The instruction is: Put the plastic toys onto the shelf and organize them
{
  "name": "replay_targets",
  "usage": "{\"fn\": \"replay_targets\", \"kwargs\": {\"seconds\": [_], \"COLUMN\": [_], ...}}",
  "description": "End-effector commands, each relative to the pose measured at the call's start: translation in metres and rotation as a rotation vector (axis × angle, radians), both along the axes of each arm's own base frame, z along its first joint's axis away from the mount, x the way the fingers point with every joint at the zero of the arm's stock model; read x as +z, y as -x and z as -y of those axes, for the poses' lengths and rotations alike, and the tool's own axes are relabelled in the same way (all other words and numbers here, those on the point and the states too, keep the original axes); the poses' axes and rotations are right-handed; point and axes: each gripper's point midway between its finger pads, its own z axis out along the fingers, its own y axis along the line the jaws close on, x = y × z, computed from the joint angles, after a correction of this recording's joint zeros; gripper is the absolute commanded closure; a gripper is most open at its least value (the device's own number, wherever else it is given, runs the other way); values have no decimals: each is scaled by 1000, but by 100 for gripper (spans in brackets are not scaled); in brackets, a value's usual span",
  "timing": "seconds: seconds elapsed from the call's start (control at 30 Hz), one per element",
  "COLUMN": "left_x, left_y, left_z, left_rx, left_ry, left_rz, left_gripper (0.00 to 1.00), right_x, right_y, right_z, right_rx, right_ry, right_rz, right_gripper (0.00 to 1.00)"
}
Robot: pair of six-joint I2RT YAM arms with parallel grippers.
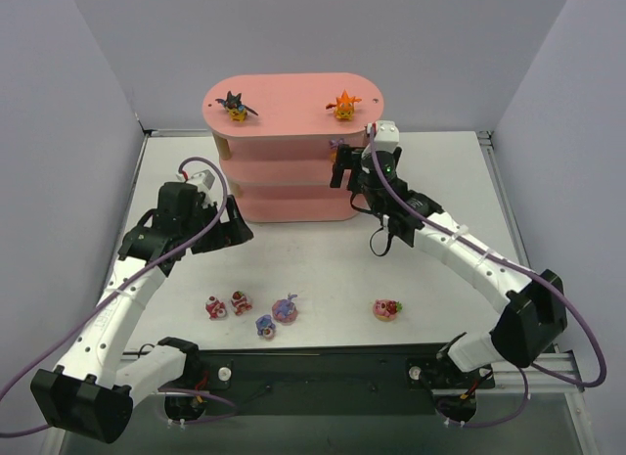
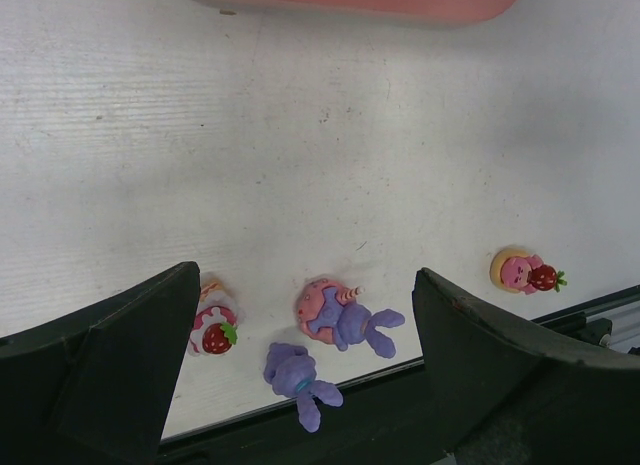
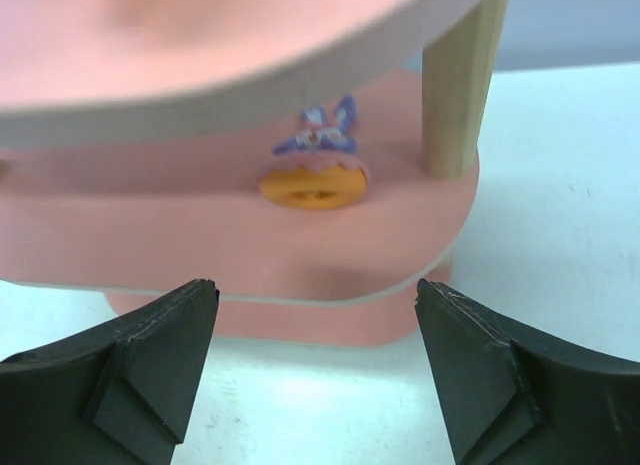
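Observation:
The pink shelf point(image 1: 293, 111) stands at the back of the table. A black bat-like toy point(image 1: 236, 106) and an orange toy point(image 1: 343, 105) sit on its top board. A purple bunny point(image 3: 318, 135) stands on the middle board, right end, beside a wooden post point(image 3: 457, 85). My right gripper point(image 3: 315, 285) is open and empty, just in front of that board. On the table lie two purple bunnies point(image 2: 345, 315) point(image 2: 295, 377) and red-and-white toys point(image 2: 213, 330) point(image 2: 520, 272) point(image 1: 241, 302). My left gripper point(image 2: 305, 275) hangs open above them, empty.
The table's front edge, a dark rail point(image 1: 323, 362), runs just in front of the toys on the table. Grey walls point(image 1: 68, 161) close in both sides. The right arm point(image 1: 469, 254) stretches diagonally across the right half of the table.

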Motion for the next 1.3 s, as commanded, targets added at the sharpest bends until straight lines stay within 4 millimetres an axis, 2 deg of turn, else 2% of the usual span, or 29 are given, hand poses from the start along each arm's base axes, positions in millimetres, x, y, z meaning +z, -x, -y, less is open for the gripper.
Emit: {"fn": "replay_targets", "kwargs": {"seconds": [0.0, 0.03, 0.2, 0.47, 0.53, 0.57, 0.6, 0.73, 1.03, 1.27], "left_x": [17, 18, 19, 19, 17, 18, 17, 17, 16, 15], "left_y": [-8, -8, -7, -6, -6, -6, -6, -6, -8, -9], "left_z": [4, 3, 5, 4, 4, 4, 4, 3, 2, 1], "left_rx": [-9, -9, -18, -24, -26, -27, -28, -28, -24, -20], "left_ry": [34, 36, 43, 33, 29, 29, 26, 22, 12, 9], "left_rz": [83, 87, 89, 85, 82, 83, 80, 81, 78, 77], "left_gripper": [3, 3, 3, 3, 3, 3, 3, 3, 3, 3], "right_x": [46, 50, 31, 12, 13, 6, 9, -3, -12, -12], "right_y": [-3, -7, -17, -38, -44, -48, -50, -60, -77, -84], "right_z": [-6, -6, -16, -24, -24, -22, -22, -18, -14, -22], "right_rx": [67, 72, 104, 71, 56, 34, 25, -17, -50, -6], "right_ry": [-139, -137, -107, -130, -134, -123, -130, -108, -85, -90], "right_rz": [139, 159, 154, 178, 192, 185, 199, 199, 211, 214], "right_gripper": [15, 14, 11, 10, 10, 10, 10, 10, 10, 13]}}
